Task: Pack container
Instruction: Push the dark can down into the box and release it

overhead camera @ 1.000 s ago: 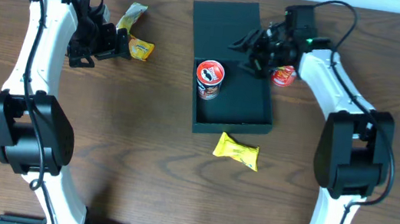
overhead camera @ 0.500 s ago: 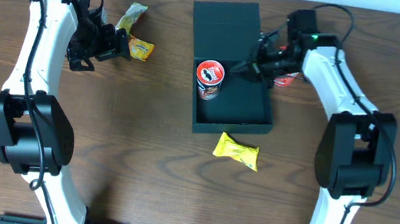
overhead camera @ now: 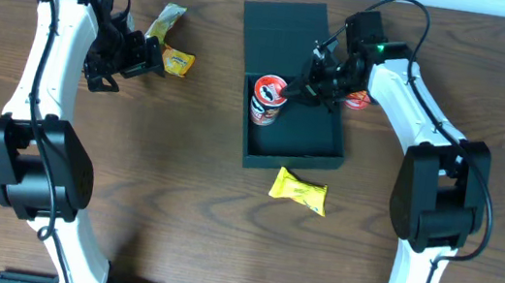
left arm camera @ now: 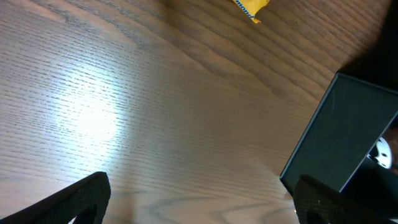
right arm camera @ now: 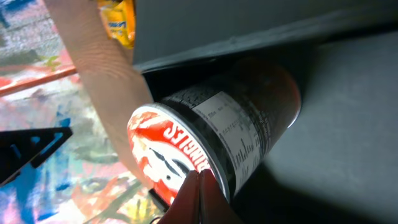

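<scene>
The dark teal container [overhead camera: 317, 131] lies open at the table's middle, its flap lid [overhead camera: 286, 24] folded back. A snack can with a red and white lid [overhead camera: 266, 97] stands inside at its left wall. My right gripper [overhead camera: 301, 85] is shut on the can's lid rim [right arm camera: 186, 146], holding the can. A second red can [overhead camera: 360, 99] sits right of the container, partly hidden by the arm. My left gripper [overhead camera: 152, 54] is open and empty beside a yellow packet [overhead camera: 178, 61]. Its fingers [left arm camera: 199, 208] frame bare wood, with the container [left arm camera: 348, 137] to the right.
Another yellow packet [overhead camera: 298, 191] lies in front of the container. A yellow-green packet [overhead camera: 166, 22] lies at the back left. The left wrist view shows a yellow packet [left arm camera: 252, 5] at its top edge.
My right gripper has moved left, from above the container's back right part to the can inside it. The left arm has hardly moved.
</scene>
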`<act>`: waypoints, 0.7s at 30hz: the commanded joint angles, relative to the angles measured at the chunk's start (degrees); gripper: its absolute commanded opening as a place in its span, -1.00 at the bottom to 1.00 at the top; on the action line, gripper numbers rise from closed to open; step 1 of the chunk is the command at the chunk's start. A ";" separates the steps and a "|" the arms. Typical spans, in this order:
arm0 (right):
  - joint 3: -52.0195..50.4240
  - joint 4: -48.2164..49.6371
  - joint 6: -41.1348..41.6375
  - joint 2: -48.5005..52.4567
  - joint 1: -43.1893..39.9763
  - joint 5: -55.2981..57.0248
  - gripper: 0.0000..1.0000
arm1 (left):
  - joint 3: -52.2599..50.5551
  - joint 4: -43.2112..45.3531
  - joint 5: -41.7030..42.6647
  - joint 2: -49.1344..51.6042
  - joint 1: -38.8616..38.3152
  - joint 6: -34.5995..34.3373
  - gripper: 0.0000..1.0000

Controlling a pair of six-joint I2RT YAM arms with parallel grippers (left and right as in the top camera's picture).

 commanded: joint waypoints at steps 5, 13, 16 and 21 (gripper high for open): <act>0.74 -0.31 -1.79 -1.05 0.55 8.70 -0.97 | 0.87 -0.44 -0.02 -0.44 -0.13 -0.70 0.91; 1.14 -0.59 -4.81 -1.05 -0.92 19.91 -0.97 | 0.87 -0.59 0.00 -0.44 -0.13 -0.70 0.91; 2.64 -1.84 -6.10 -1.05 -1.79 24.70 -0.97 | 0.87 -0.66 0.00 -0.44 -0.13 -0.70 0.91; 7.85 -5.35 -9.01 -1.05 -2.40 36.30 -0.97 | 0.87 -0.90 0.02 -0.44 -0.13 -0.70 0.91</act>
